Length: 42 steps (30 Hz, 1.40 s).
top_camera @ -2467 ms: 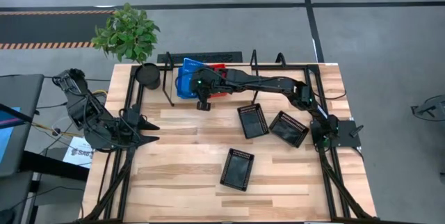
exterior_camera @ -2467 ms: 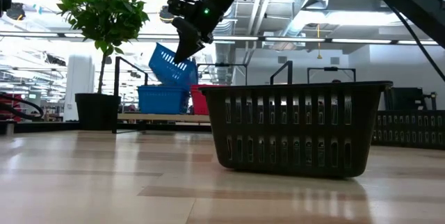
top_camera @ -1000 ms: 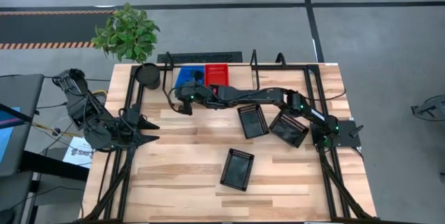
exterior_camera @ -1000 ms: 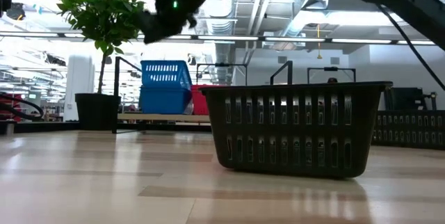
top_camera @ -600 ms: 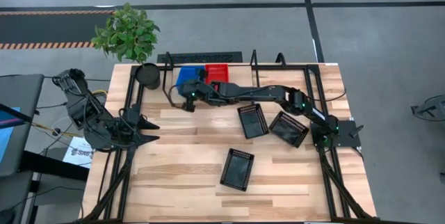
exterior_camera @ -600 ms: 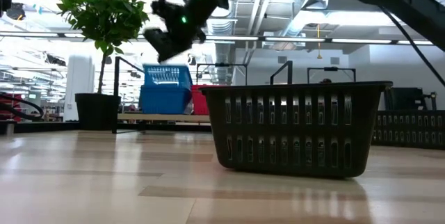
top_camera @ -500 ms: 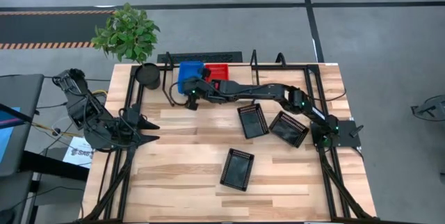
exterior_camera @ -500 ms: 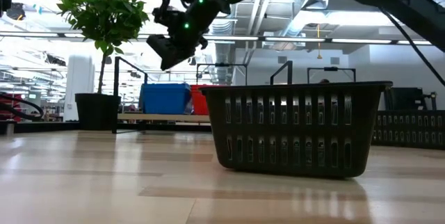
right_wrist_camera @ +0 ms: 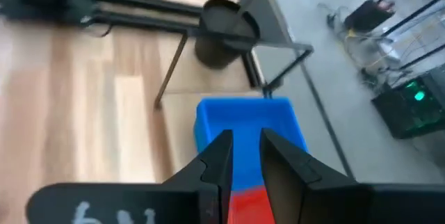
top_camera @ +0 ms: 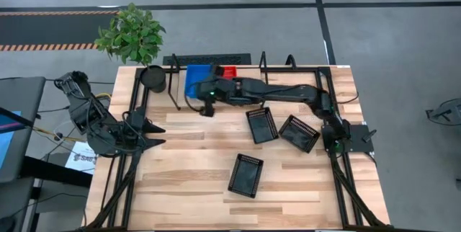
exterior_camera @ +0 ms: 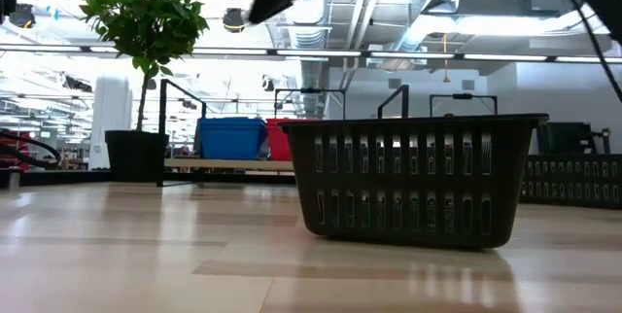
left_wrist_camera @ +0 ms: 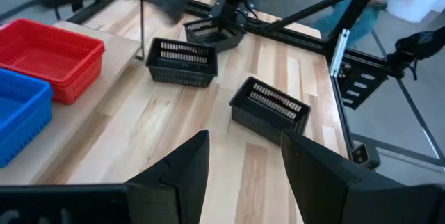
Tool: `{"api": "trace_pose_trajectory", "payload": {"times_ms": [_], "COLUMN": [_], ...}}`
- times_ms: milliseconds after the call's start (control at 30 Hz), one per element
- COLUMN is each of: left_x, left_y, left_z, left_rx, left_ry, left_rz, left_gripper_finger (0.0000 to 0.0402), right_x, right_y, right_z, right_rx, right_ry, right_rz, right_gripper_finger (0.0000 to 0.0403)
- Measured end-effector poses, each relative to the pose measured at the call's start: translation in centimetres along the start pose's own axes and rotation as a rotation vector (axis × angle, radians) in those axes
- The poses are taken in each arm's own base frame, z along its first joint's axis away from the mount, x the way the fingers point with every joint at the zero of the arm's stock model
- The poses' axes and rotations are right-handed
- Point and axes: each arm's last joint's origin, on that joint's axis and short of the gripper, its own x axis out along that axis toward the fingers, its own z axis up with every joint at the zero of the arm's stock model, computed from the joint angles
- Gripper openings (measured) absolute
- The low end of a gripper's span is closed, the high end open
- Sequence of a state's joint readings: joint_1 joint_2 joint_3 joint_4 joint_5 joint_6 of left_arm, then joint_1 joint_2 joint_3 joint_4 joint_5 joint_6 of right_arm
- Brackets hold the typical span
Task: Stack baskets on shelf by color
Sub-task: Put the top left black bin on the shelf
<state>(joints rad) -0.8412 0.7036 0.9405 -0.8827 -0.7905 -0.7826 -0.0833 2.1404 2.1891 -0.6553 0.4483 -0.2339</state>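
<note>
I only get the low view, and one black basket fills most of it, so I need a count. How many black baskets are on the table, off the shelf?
Observer: Three black baskets: one mid-table, one to its right, and one nearer the front.
Operator: Is the right hand carrying anything?
Observer: No. The right hand is empty, fingers slightly apart, close to the blue basket.
Operator: And the left arm?
Observer: The left hand waits open at the table's left side, holding nothing.
</note>
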Motion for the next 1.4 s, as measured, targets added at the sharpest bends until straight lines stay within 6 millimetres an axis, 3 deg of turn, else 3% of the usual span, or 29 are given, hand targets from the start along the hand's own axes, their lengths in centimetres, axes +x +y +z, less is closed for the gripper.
{"api": "trace_pose_trajectory", "payload": {"times_ms": [133, 233, 400, 633, 833, 967, 1400], "left_x": [0.2, 0.5, 1.0, 1.6, 1.8, 1.7, 1.7], "left_y": [-0.2, -0.4, -0.8, -1.4, -1.5, -1.5, -1.4], "left_z": [-0.1, -0.1, -0.3, -0.6, -0.7, -0.7, -0.6], "left_rx": [0.011, 0.022, 0.045, 0.078, 0.079, 0.079, 0.079], "left_ry": [-0.006, -0.012, -0.009, 0.006, 0.010, -0.013, -0.023], "left_rz": [0.021, 0.040, 0.065, 0.084, 0.088, 0.109, 0.119], "left_gripper_finger": [0.0167, 0.0167, 0.0167, 0.0167, 0.0167, 0.0167, 0.0167], "right_x": [-6.1, -9.2, -11.6, -13.0, -13.2, -12.0, -6.8], "right_y": [-2.2, -2.9, -0.6, 4.8, 7.4, 8.3, 9.2], "right_z": [-0.3, -1.9, -5.4, -10.9, -16.7, -19.7, -24.3], "right_rx": [0.058, 0.103, 0.067, -0.032, -0.078, -0.074, -0.127], "right_ry": [0.123, 0.302, 0.663, 0.755, 0.756, 0.710, 0.769], "right_rz": [0.045, 0.108, 0.184, 0.290, 0.417, 0.446, 0.447], "right_gripper_finger": [0.0095, 0.0105, 0.0132, 0.0171, 0.0199, 0.0211, 0.0204]}}
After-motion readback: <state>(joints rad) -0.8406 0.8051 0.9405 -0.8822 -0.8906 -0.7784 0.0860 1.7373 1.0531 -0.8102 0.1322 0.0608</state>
